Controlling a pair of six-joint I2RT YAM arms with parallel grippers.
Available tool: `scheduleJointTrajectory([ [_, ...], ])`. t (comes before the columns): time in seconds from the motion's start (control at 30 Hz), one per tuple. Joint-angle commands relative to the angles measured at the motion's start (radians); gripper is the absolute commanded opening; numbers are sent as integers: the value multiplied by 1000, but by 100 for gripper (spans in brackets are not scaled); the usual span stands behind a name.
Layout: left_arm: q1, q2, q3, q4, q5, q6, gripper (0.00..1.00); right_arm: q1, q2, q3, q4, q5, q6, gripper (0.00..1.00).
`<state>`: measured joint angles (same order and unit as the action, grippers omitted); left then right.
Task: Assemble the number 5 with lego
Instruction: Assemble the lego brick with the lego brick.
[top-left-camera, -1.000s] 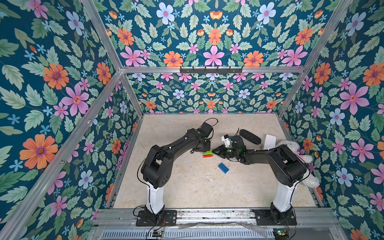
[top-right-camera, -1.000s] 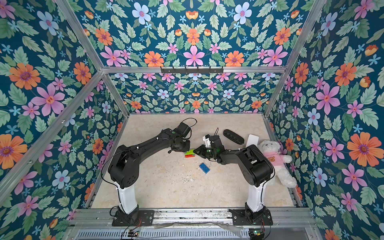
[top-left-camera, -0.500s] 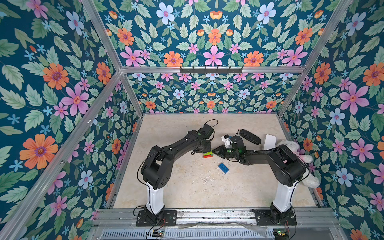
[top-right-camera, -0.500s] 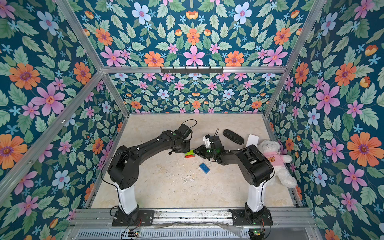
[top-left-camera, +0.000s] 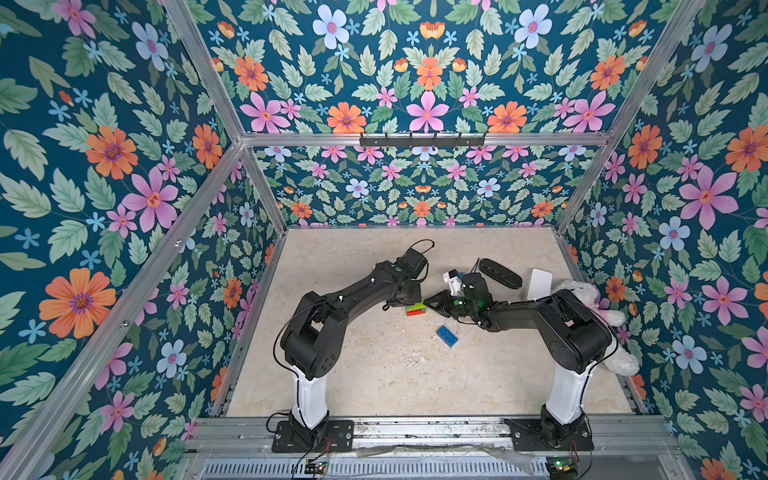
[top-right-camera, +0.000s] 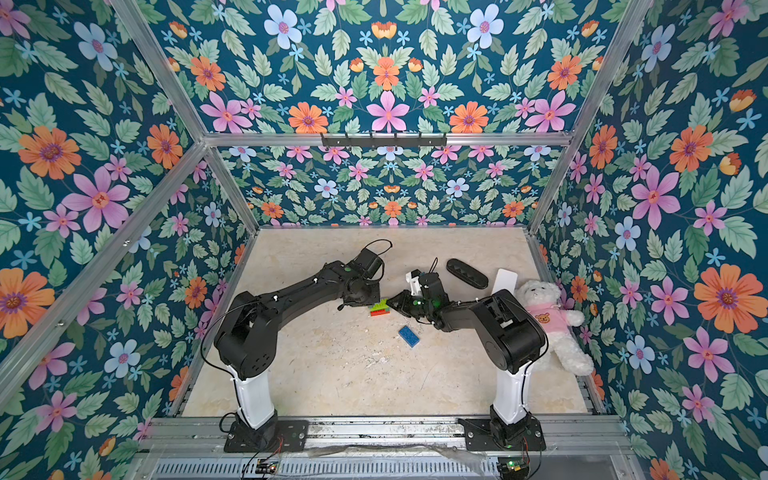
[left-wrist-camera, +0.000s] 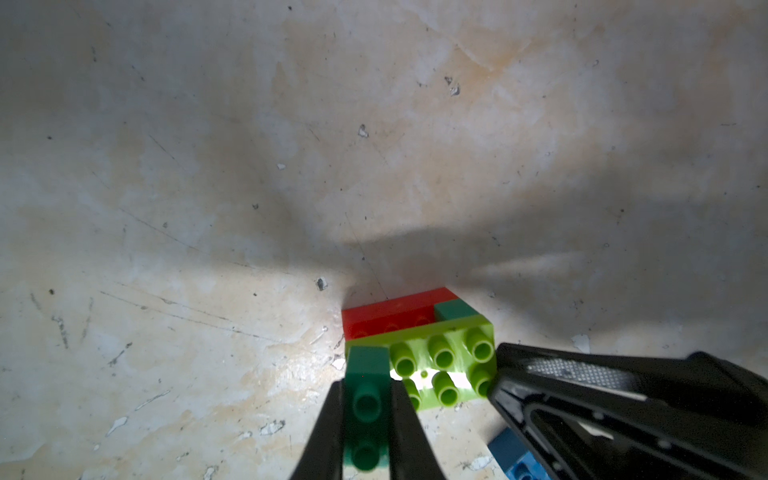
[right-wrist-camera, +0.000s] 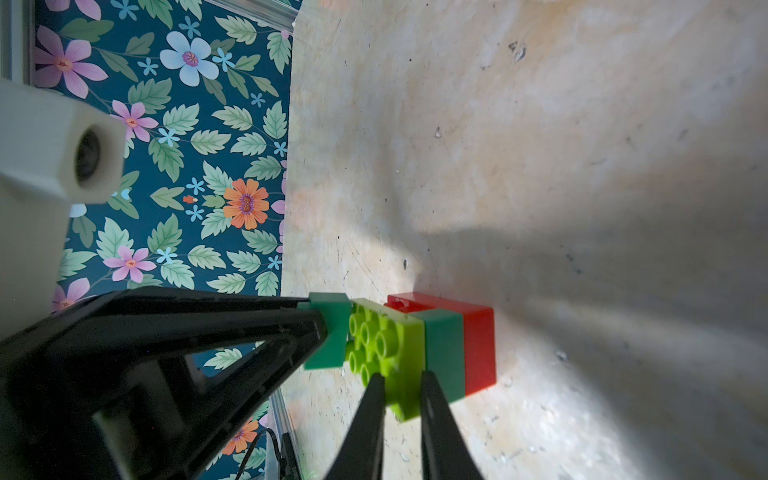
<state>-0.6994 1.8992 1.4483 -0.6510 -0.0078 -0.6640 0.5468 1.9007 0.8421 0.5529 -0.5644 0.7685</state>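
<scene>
The small dark green brick (left-wrist-camera: 365, 405) meets one end of the lime brick (left-wrist-camera: 440, 361), which tops the red brick (left-wrist-camera: 395, 311) in the middle of the table (top-left-camera: 374, 374). Our left gripper (left-wrist-camera: 368, 384) grasps the green piece and our right gripper (right-wrist-camera: 401, 395) clamps the lime brick's edge. We should press straight down with the studs aligned, bracing the stack. The blue brick (top-left-camera: 447, 336) lies loose nearby.

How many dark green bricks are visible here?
2. One green brick is in the left gripper, against the lime brick; the second green brick sits between lime and red brick. More may be hidden.
</scene>
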Motion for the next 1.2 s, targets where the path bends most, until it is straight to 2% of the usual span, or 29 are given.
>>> scheduleJointTrajectory([
  [0.0,-6,-6,5,34,68,-18,0,7,23,-12,-213,76,-5,18],
  [0.43,-17,-5,20,17,66,-46,0,7,25,-17,-208,79,-6,18],
  [0.93,-19,-42,13,-60,-65,-56,0,6,26,-15,-204,75,-11,18],
  [1.17,-17,-33,-2,-33,-45,-94,0,6,25,-13,-208,74,-13,18],
])
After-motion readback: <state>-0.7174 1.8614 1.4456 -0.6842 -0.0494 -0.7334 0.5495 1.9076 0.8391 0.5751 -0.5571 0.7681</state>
